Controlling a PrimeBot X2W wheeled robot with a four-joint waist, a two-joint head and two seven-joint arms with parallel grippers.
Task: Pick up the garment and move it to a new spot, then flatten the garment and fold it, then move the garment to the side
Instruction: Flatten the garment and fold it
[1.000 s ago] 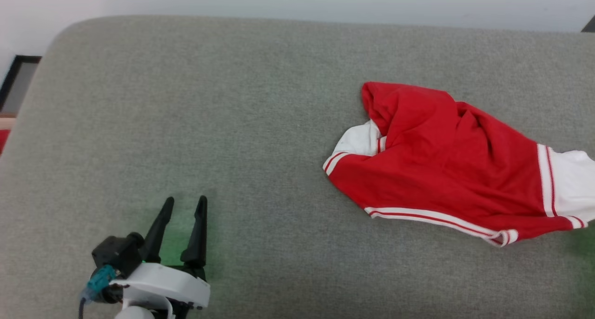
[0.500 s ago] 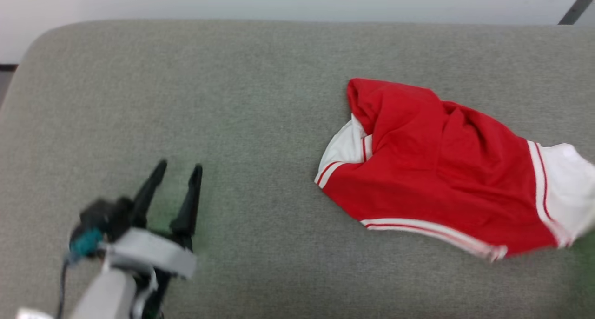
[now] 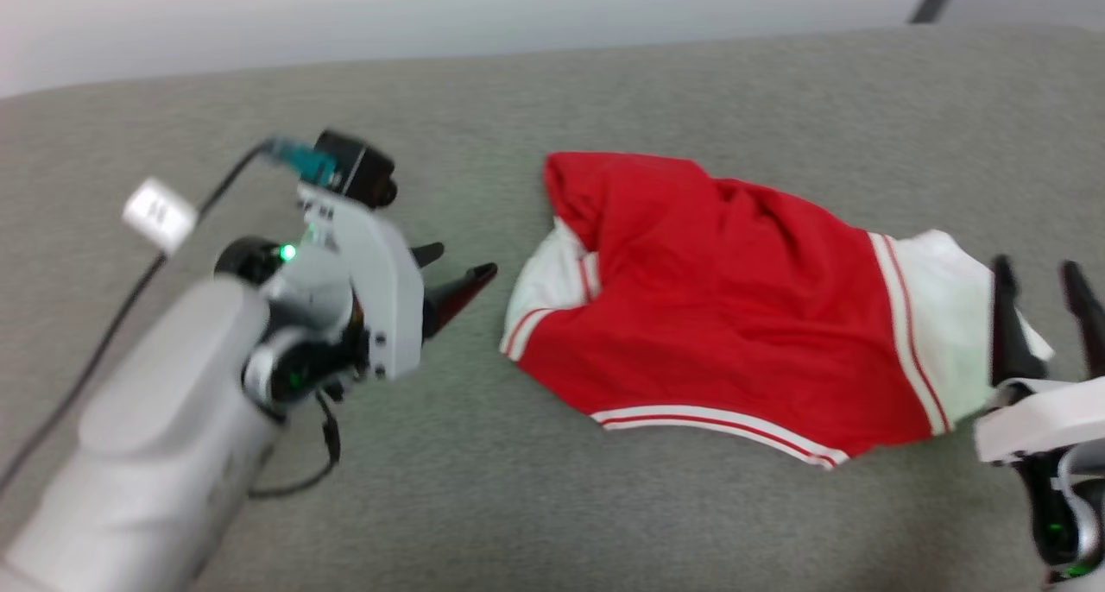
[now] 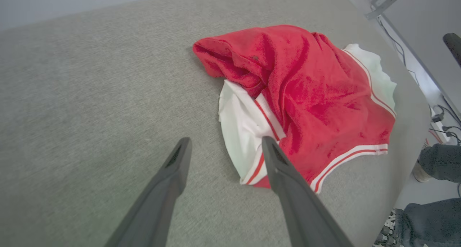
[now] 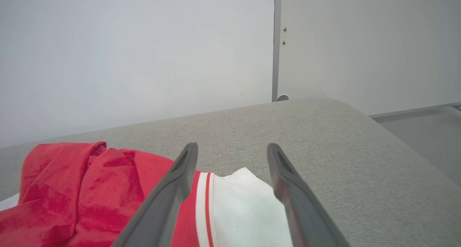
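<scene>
The garment (image 3: 716,316), a red jersey with white sleeves and striped trim, lies crumpled on the grey padded surface (image 3: 656,83). My left gripper (image 3: 464,262) hangs open just left of its left white sleeve (image 3: 544,281), fingers pointing at it and holding nothing. The left wrist view has that sleeve (image 4: 239,131) just past my left gripper (image 4: 226,140). My right gripper (image 3: 1038,273) stands open at the garment's right white sleeve (image 3: 941,316). In the right wrist view the right gripper (image 5: 232,146) frames this sleeve (image 5: 245,203), with nothing gripped.
The padded surface ends close to the garment's right side (image 4: 414,106); beyond it are floor cables (image 4: 437,117) and a person's legs in dark jeans (image 4: 439,160). A pale wall (image 5: 144,59) stands behind the surface. Bare grey surface (image 3: 518,506) lies in front of the garment.
The head camera has swung right. My left arm has risen and turned its open fingers toward the garment's left sleeve. My right gripper has come into view, open, at the right sleeve.
</scene>
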